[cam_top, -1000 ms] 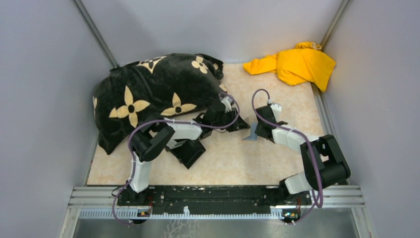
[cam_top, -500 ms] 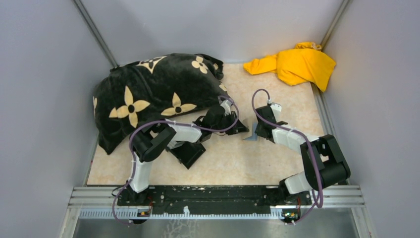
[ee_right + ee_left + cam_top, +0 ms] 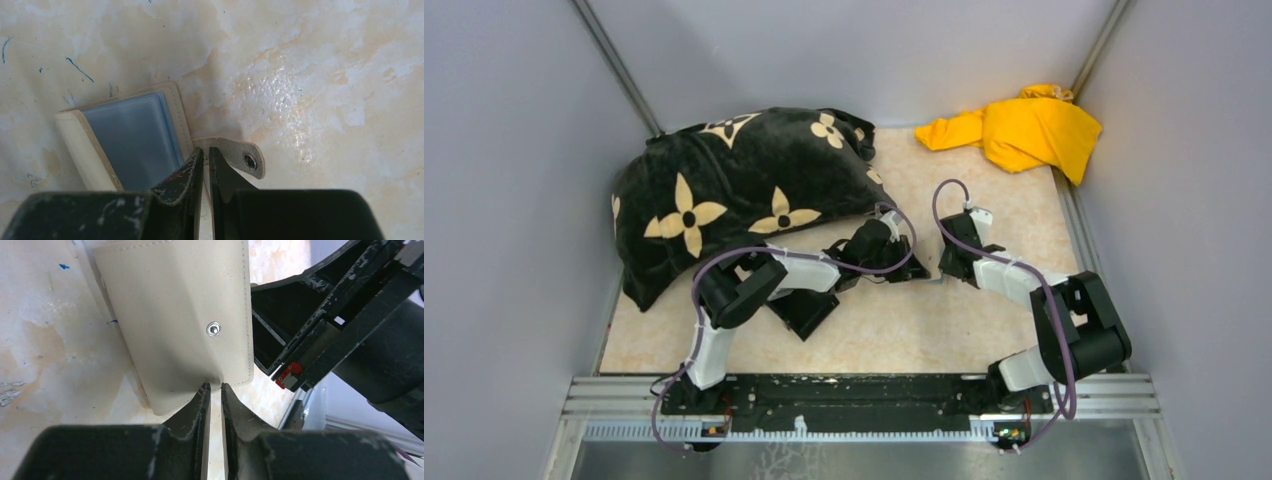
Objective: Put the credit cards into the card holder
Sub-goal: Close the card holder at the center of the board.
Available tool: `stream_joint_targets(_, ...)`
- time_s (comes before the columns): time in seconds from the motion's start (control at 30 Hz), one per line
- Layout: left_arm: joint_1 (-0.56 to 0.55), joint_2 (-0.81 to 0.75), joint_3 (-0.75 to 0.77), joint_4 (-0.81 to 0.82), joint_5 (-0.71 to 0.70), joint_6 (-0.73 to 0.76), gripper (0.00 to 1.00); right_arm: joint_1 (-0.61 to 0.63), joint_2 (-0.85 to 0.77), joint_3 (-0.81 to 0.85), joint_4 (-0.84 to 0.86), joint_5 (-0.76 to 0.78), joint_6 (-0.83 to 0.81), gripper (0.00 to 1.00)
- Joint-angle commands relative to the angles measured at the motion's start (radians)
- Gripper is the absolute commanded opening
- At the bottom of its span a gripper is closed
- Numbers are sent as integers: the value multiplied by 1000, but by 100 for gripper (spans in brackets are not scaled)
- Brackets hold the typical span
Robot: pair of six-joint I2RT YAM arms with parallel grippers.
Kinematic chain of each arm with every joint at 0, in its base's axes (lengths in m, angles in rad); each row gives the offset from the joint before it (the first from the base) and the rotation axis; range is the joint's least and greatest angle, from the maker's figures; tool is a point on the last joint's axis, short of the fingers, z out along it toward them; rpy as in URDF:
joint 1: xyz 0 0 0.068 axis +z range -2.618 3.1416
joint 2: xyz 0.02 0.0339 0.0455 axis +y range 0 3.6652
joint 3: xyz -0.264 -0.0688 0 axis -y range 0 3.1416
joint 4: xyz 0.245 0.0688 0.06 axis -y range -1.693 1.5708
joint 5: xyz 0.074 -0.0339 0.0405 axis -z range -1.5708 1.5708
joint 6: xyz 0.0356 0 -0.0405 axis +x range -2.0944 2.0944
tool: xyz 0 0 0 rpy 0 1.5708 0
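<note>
While it's open, beige card holder (image 3: 170,315), silver snap (image 3: 213,329)

Both arms reach forward and bend inward with elbows raised and wrists low, tips almost meeting, the left pincer (image 3: 213,387) and right pincer (image 3: 205,152) each narrowed to a slit, pinching the card holder (image 3: 175,315).

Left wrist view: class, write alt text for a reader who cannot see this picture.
The left gripper, fingers nearly closed, pinches the lower edge of a beige card holder with a metal snap stud, seen against a marbled cream table. The right arm, black, fills the right side.
</note>
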Motion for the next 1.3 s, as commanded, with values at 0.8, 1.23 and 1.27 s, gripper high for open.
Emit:
stream_joint_targets(0.8,-61,52,224,-360,-305,128,28,-6,-70,-16,-52,-40,13,11)
stream_joint_targets(1.23,-63,85,270,-471,-351,160,27,-5,-245,1,-94,-56,-15,36)
stream_joint_targets(1.27,-64,87,270,-474,-348,159,27,-5,-252,-1,-99,-57,-13,37)
